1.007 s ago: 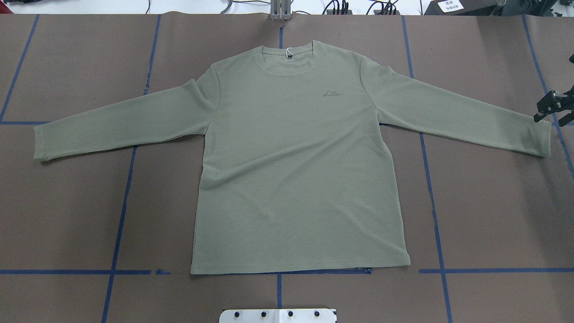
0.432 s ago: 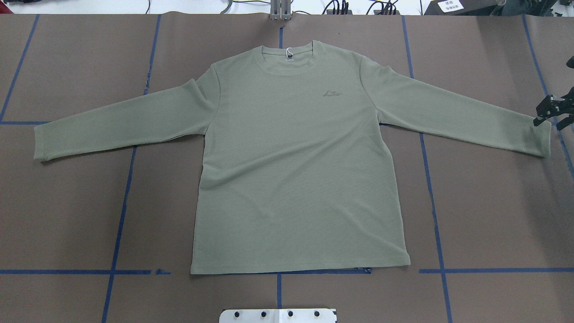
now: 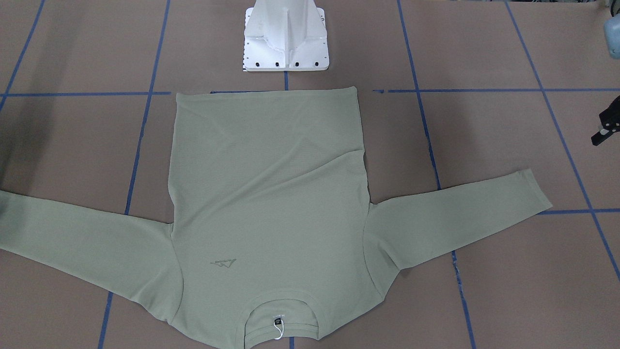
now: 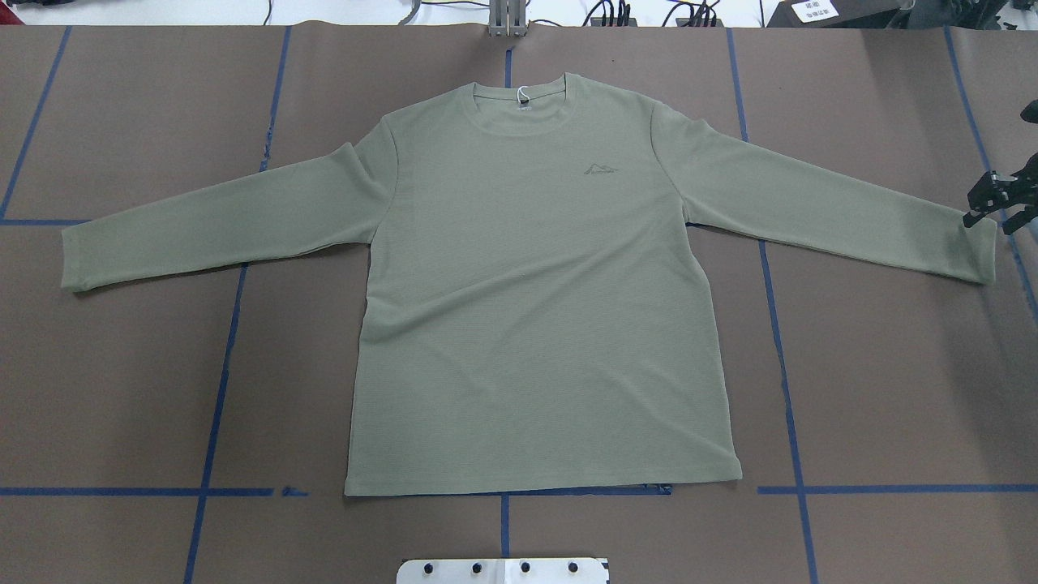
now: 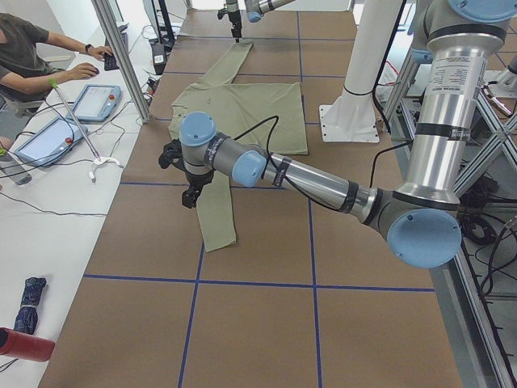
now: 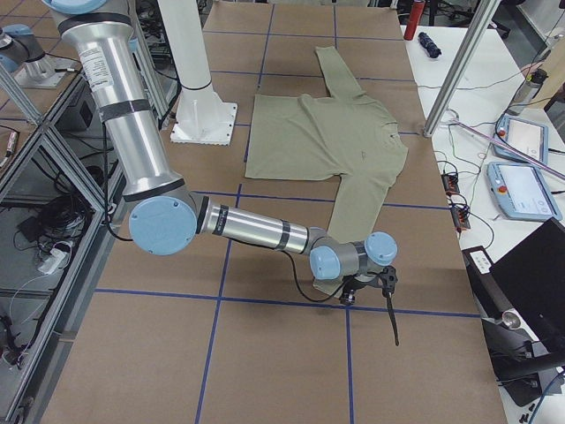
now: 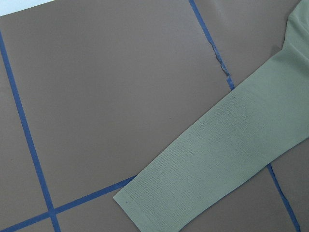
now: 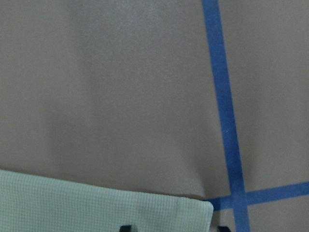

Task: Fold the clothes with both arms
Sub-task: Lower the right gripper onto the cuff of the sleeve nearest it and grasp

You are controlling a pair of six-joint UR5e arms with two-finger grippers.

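The clothes are one sage-green long-sleeved shirt (image 4: 535,308) lying flat and face up, sleeves spread, collar at the far side with a white tag (image 3: 278,329). My right gripper (image 4: 985,209) hovers at the right sleeve's cuff (image 4: 973,251). In the right wrist view its fingertips (image 8: 126,227) stand apart on either side of the cuff corner (image 8: 183,212), so it is open and holds nothing. My left gripper (image 3: 605,131) hangs above the table just beyond the left sleeve's cuff (image 3: 528,189), near the cuff (image 5: 218,230) in the left side view. Its jaws are wide open and hold nothing.
The white pedestal base (image 3: 286,39) stands at the near table edge, behind the hem. Blue tape lines (image 4: 219,381) cross the brown mat. A side table with tablets (image 5: 97,101), cables and a person's hands (image 5: 77,73) runs along the far edge, with metal posts (image 5: 121,56).
The right gripper has shifted slightly down in the overhead view beside the right cuff. The shirt has not moved.
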